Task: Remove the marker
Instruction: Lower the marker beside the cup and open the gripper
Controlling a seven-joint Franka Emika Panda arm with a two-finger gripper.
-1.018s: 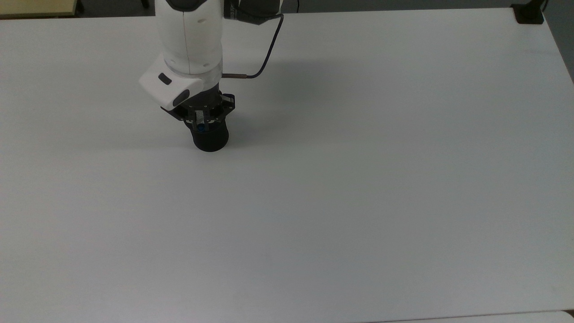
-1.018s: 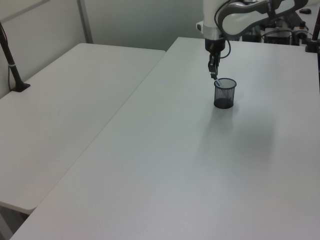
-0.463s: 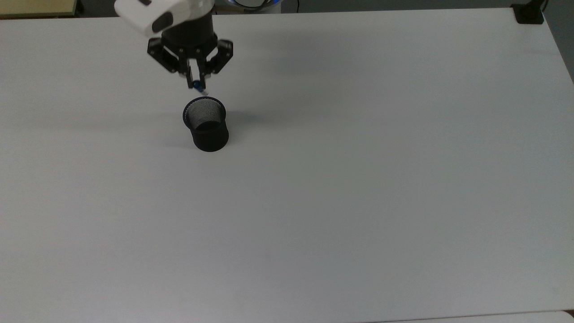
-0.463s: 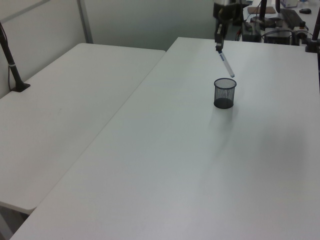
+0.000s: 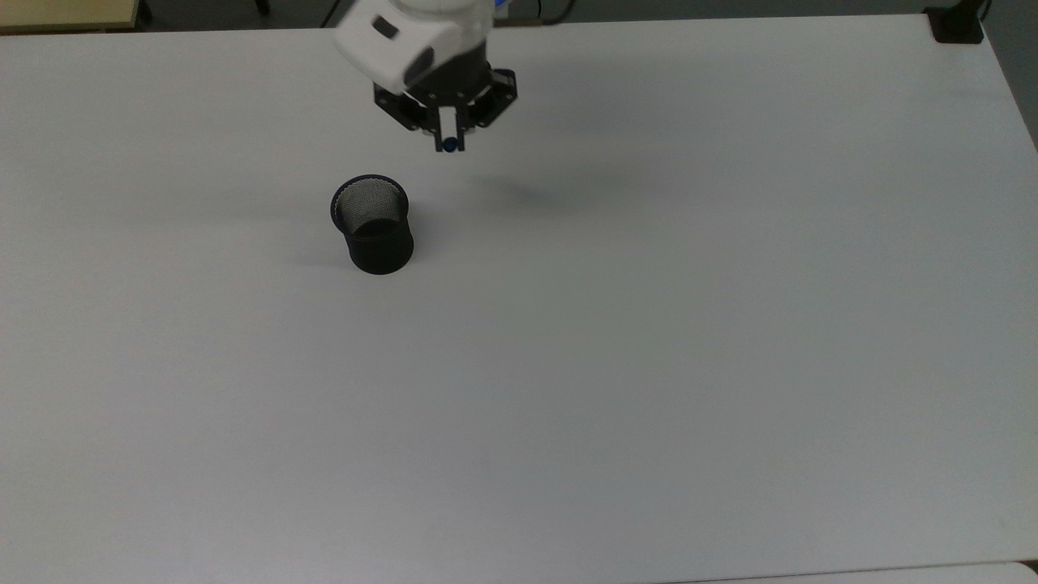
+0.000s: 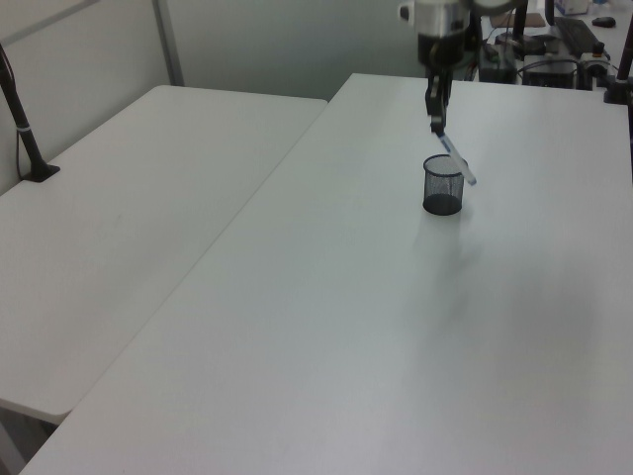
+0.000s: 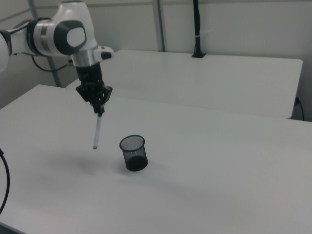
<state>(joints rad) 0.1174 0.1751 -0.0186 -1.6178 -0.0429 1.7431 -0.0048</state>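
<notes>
Since half a second ago the arm has swung toward the top view's right, carrying the marker [image 7: 97,130] clear of the black mesh cup [image 5: 371,224]. Its jaws are closed on the marker's upper end, and the gripper [image 7: 100,111] holds it hanging at a clear slant above the table [image 5: 649,365], beside the cup and not touching it.

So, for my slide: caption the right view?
Gripper holds the marker hanging above the table, beside the mesh cup.
</notes>
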